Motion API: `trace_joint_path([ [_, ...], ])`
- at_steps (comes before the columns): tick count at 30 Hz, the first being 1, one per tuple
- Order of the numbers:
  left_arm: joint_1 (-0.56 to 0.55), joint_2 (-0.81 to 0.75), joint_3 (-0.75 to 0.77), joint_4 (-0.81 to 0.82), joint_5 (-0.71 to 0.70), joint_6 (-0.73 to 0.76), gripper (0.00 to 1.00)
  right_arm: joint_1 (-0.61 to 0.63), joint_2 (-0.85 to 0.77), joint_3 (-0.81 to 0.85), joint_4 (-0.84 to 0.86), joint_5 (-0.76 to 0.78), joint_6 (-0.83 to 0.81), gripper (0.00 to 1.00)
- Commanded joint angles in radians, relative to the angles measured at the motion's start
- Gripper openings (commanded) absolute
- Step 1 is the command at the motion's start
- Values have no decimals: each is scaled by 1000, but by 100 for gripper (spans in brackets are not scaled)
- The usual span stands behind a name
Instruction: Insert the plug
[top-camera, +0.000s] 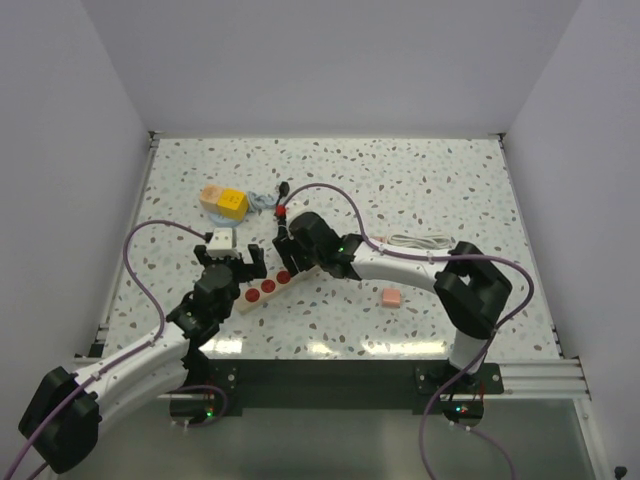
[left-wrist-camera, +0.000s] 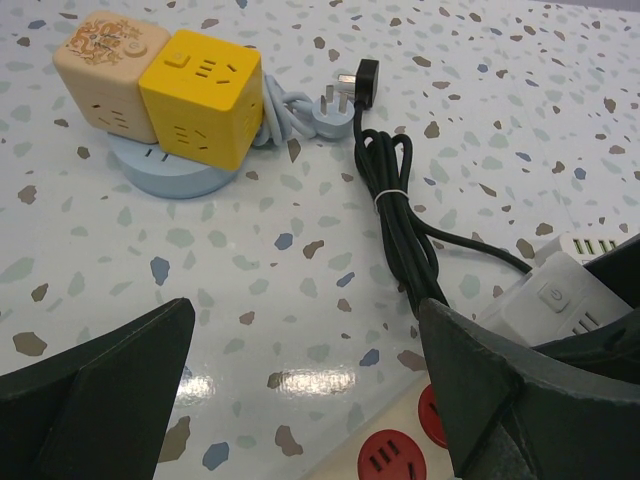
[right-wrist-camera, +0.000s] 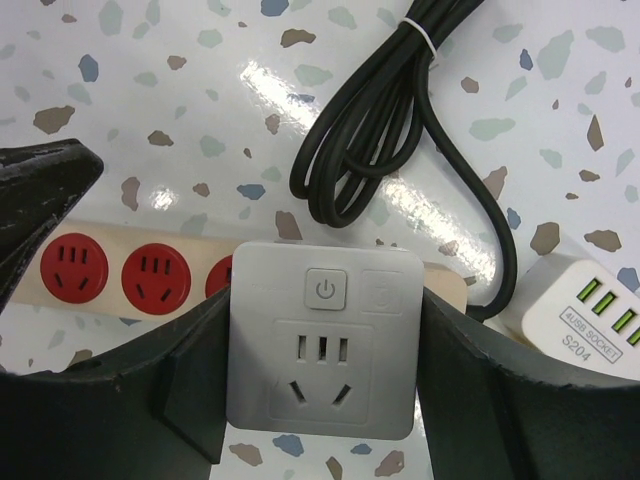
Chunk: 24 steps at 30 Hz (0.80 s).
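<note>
A cream power strip (top-camera: 262, 290) with red sockets lies on the speckled table; it also shows in the right wrist view (right-wrist-camera: 100, 270) and the left wrist view (left-wrist-camera: 400, 450). My right gripper (right-wrist-camera: 322, 360) is shut on a white square smart plug (right-wrist-camera: 322, 335), held over the strip to the right of the visible red sockets; I cannot tell whether its pins are in a socket. In the top view that gripper (top-camera: 288, 260) is over the strip's far end. My left gripper (left-wrist-camera: 310, 400) is open and empty just beyond the strip's left part, also seen from above (top-camera: 228, 264).
A yellow and a peach cube socket (left-wrist-camera: 160, 100) stand on a blue base at the far left (top-camera: 224, 201). A coiled black cord (right-wrist-camera: 370, 130) lies behind the strip. A white USB charger (right-wrist-camera: 590, 310) sits right of the plug. A pink block (top-camera: 391, 298) and a white cable (top-camera: 420, 241) lie at the right.
</note>
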Motion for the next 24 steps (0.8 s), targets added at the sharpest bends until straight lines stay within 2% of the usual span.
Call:
trace_joint_path([
  [1, 6, -9, 17, 24, 1, -11, 100, 8, 37, 31, -38, 32, -7, 0],
  [13, 6, -17, 11, 26, 6, -11, 100, 18, 60, 11, -55, 71, -3, 0],
  [24, 6, -29, 10, 24, 7, -11, 100, 18, 24, -92, -25, 121, 40, 0],
])
